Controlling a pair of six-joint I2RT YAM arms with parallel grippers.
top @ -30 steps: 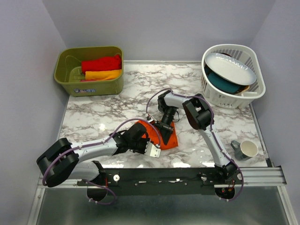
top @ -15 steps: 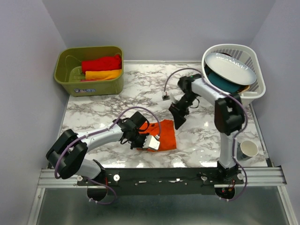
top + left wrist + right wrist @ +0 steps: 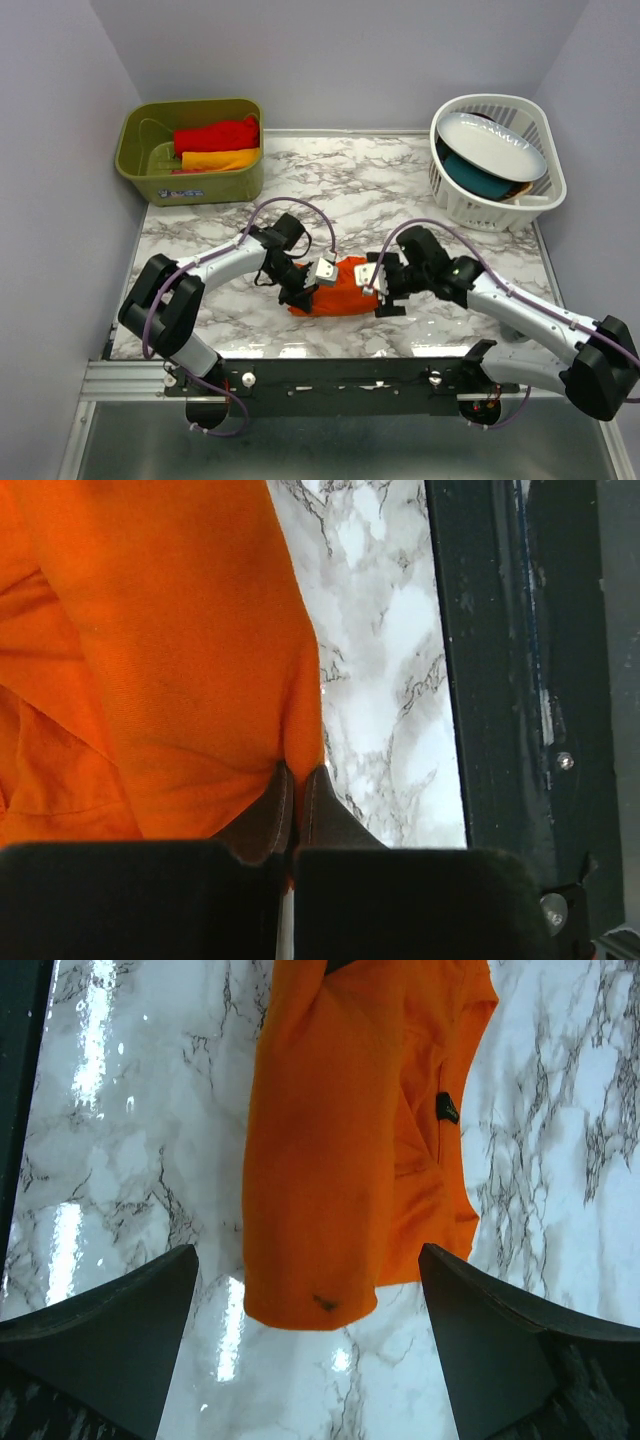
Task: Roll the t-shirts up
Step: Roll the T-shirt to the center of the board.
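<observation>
A bright orange t-shirt (image 3: 343, 290) lies folded into a narrow bundle near the table's front edge. My left gripper (image 3: 305, 290) is at its left end. In the left wrist view the gripper (image 3: 298, 772) is shut on a fold of the orange cloth (image 3: 160, 660). My right gripper (image 3: 380, 292) is at the bundle's right end. In the right wrist view it (image 3: 308, 1255) stands wide open with the end of the shirt (image 3: 340, 1140) between its fingers, touching neither. A red t-shirt (image 3: 215, 133) and a yellow-orange t-shirt (image 3: 218, 158) lie rolled in the bin.
A green bin (image 3: 140, 175) stands at the back left. At the back right a white basket (image 3: 470, 205) holds a white plate (image 3: 492, 143) over a teal item (image 3: 480, 180). The dark front rail (image 3: 520, 680) runs just beside the shirt.
My right arm rose above the shirt's right end, jaws open. The left gripper closed on the cloth and rose; the shirt went from flat to a narrow bundle.
</observation>
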